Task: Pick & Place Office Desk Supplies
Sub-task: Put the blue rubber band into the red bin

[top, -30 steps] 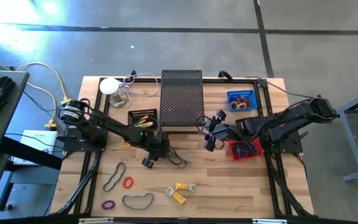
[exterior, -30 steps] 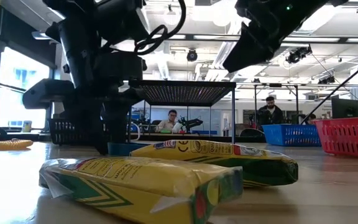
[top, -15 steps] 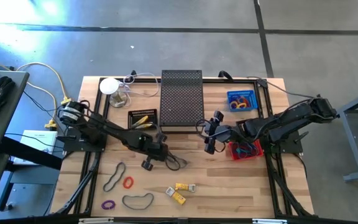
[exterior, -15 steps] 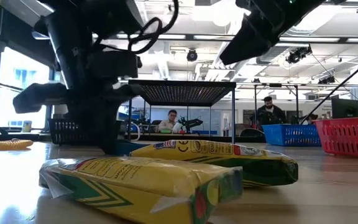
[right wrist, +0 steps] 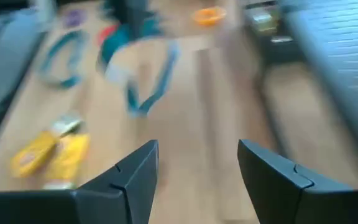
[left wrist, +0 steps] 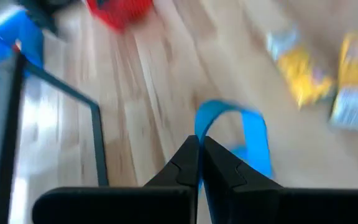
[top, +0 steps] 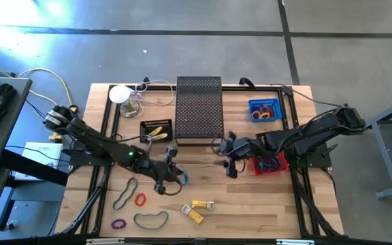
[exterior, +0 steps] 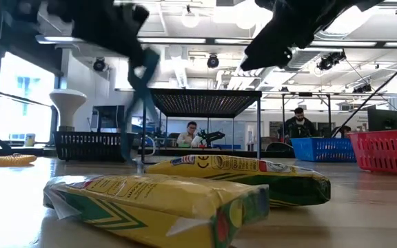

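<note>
Above mid-table, the left gripper [left wrist: 199, 146] pinches a thin blue rubber-band loop [left wrist: 253, 140], dangling clear for carrying. The right gripper [right wrist: 197, 165] waits beside the red plastic basket [top: 269, 163], fingers spread, empty.

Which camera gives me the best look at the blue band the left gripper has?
Left wrist view: the blue band loops out from the shut left gripper, close up. High view shows only a small blue arc at the gripper. Low view shows it hanging, blurred. Right wrist view shows it dangling farther off.

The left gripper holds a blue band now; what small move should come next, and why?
Probably carry it right, toward the red bin. The left gripper is shut on the blue rubber band, lifted off the table, and that bin already holds bands.
</note>
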`<state>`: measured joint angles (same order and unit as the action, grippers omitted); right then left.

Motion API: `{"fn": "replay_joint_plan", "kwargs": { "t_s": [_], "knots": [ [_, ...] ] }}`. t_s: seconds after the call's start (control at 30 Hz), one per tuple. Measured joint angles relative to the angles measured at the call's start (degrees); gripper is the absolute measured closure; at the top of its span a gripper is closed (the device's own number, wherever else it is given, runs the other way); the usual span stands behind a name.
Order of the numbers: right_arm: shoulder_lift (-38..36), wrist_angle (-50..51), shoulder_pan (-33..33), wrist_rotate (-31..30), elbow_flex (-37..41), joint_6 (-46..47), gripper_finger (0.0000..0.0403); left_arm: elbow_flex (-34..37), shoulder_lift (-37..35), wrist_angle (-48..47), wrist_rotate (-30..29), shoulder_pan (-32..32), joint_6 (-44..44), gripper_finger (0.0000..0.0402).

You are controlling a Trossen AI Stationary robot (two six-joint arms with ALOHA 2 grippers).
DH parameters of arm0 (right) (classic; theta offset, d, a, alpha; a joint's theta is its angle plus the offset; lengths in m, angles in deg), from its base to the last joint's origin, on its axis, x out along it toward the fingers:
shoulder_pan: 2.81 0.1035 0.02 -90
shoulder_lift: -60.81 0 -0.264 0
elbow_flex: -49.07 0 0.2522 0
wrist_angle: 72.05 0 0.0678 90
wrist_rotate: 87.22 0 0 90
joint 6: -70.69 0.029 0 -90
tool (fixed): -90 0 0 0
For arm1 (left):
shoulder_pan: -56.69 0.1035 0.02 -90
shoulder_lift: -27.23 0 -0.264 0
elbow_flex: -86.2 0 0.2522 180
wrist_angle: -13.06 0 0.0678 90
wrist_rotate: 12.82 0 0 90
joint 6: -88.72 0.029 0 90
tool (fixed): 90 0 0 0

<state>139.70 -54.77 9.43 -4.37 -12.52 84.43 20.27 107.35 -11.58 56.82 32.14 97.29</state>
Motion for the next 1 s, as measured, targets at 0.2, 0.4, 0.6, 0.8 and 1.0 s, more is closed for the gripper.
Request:
{"fn": "replay_joint_plan", "kwargs": {
  "t_s": [0.2,0.4,0.6,0.8,1.0],
  "knots": [
    [7.1,-12.3,2.3,5.9,0.0,-8.4,0.0195,0.0,-1.0,8.3,0.0,0.1,-4.5,0.0400],
    [13.5,-26.5,2.3,1.2,0.0,-13.9,0.0195,0.0,-1.0,12.3,0.1,0.4,-5.6,0.0401],
    [15.4,-35.3,1.6,5.3,0.0,-14.0,0.0195,0.0,-1.0,12.9,-0.8,2.7,-8.6,0.0401],
    [15.4,-38.2,1.6,7.4,0.1,-14.0,0.0195,0.0,-0.9,12.9,-0.5,5.4,-11.6,0.0401],
    [15.5,-38.0,1.7,7.4,0.1,-13.8,0.0195,-0.1,-0.8,12.7,-0.1,5.7,-11.6,0.0401]
  ]
}}
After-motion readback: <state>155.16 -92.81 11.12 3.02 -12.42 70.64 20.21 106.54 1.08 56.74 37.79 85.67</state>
